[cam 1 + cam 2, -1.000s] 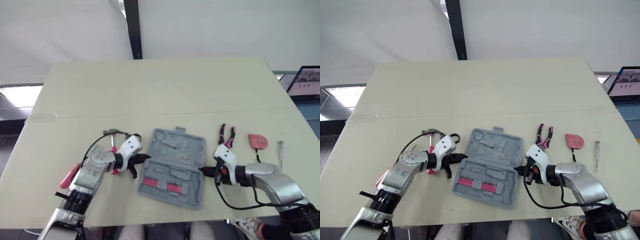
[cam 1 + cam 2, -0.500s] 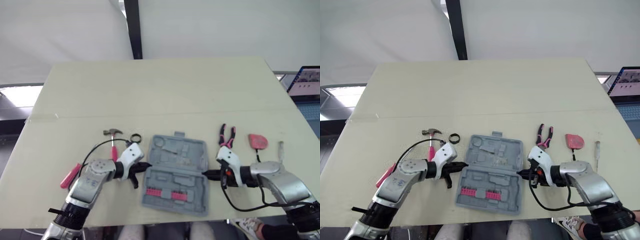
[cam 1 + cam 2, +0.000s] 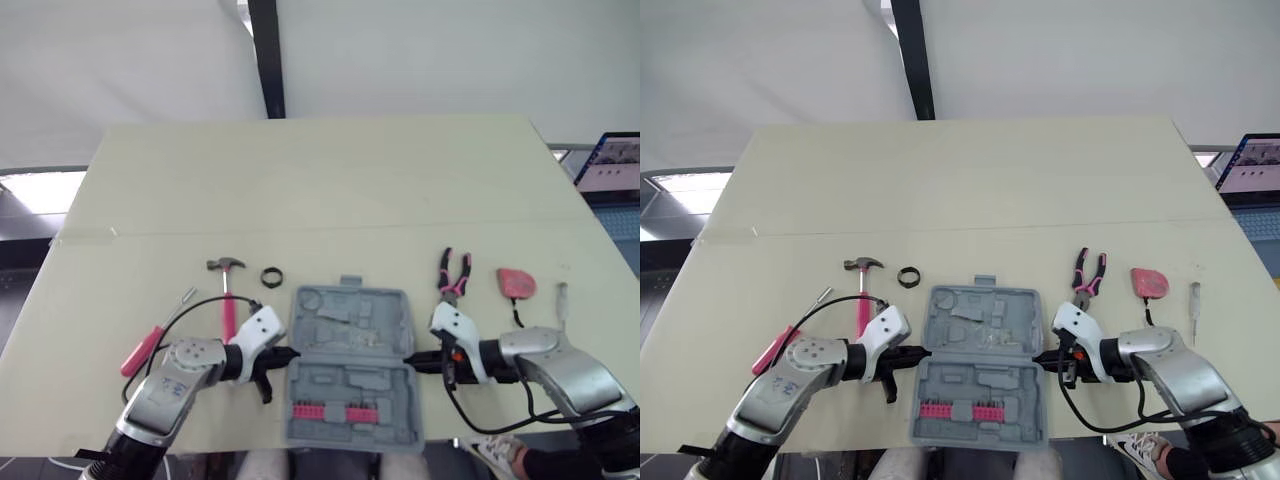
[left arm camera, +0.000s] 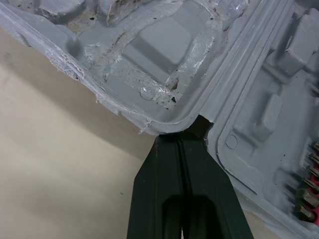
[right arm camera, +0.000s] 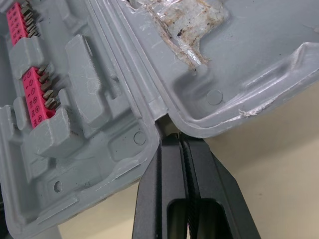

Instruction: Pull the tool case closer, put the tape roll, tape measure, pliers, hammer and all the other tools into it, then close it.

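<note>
The grey tool case point(image 3: 352, 340) lies open near the table's front edge, with pink bit strips in its near half. My left gripper point(image 3: 283, 355) is shut on the case's left side at the hinge notch point(image 4: 197, 124). My right gripper point(image 3: 412, 362) is shut on the right side at the same hinge line point(image 5: 160, 122). Left of the case lie the pink-handled hammer point(image 3: 227, 300), the black tape roll point(image 3: 271, 276) and a pink-handled screwdriver point(image 3: 140, 348). To the right are the pliers point(image 3: 454, 272), the pink tape measure point(image 3: 516, 283) and a small screwdriver point(image 3: 561, 298).
The pale table point(image 3: 320, 190) stretches far behind the tools. A laptop point(image 3: 612, 160) sits off the right edge, and a black pole point(image 3: 266, 60) stands behind the table. My left arm's cable loops close to the hammer handle.
The case has slid toward the front edge and turned square to it, with both grippers drawing back alongside it. The hammer and tape roll now lie uncovered.
</note>
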